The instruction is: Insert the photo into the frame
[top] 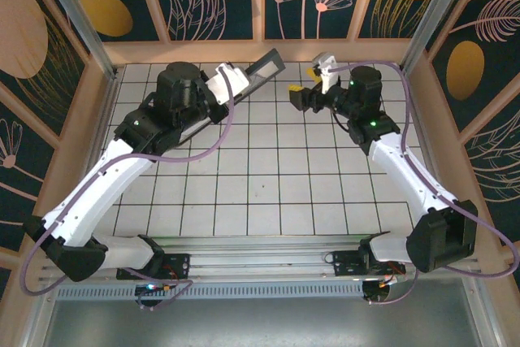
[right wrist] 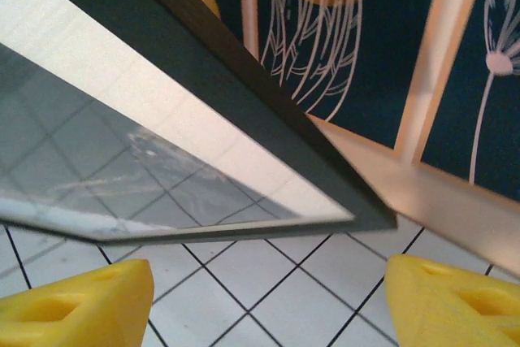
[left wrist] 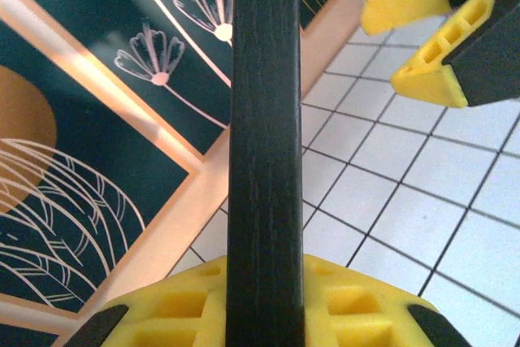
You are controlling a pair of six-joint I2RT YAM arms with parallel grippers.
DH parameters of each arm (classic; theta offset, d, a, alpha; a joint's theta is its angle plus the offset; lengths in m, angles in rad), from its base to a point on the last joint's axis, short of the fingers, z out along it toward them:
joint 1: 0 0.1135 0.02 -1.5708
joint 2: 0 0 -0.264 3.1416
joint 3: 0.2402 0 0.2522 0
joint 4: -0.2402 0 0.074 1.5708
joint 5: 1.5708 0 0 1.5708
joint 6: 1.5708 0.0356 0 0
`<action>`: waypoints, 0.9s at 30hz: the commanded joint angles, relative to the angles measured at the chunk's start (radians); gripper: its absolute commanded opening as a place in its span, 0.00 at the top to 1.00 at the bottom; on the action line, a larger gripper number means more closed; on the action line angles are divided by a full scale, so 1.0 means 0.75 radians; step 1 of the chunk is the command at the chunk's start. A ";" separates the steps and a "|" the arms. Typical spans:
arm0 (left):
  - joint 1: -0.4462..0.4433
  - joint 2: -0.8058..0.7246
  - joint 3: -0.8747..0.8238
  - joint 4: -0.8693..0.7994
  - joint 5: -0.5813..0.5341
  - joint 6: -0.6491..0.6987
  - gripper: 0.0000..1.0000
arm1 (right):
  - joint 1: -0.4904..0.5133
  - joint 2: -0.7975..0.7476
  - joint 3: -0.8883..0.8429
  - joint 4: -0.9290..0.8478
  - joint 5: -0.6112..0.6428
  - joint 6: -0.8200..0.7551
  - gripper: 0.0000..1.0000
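From where I stood, the left gripper (top: 242, 77) was clamped on the black frame (top: 262, 67), which it held off the tiled table (top: 268, 184) near the back wall. The frame's long side slanted up and to the right. The right gripper (top: 299, 91) hovered just beside the frame's free end with its jaws wide and nothing between them. It was the only free gripper near that end.

The left wrist view showed the grip plainly: the dark moulding ran straight up from between the yellow fingers, with the other gripper's tips near its far end. The right wrist view showed what the overhead one hid: a corner of the frame with its glass, lying above and ahead of the open jaws rather than between them. I judged the right gripper would have to advance to take that corner.
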 commanded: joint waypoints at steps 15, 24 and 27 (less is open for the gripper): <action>0.007 0.025 0.139 -0.177 -0.007 0.500 1.00 | 0.167 -0.054 0.235 -0.428 0.000 -0.755 0.24; 0.006 0.064 0.090 -0.250 0.013 0.578 1.00 | 0.257 -0.047 0.282 -0.564 0.125 -0.891 0.34; 0.006 0.074 0.065 -0.254 0.003 0.608 1.00 | 0.280 -0.032 0.290 -0.607 0.130 -0.924 0.37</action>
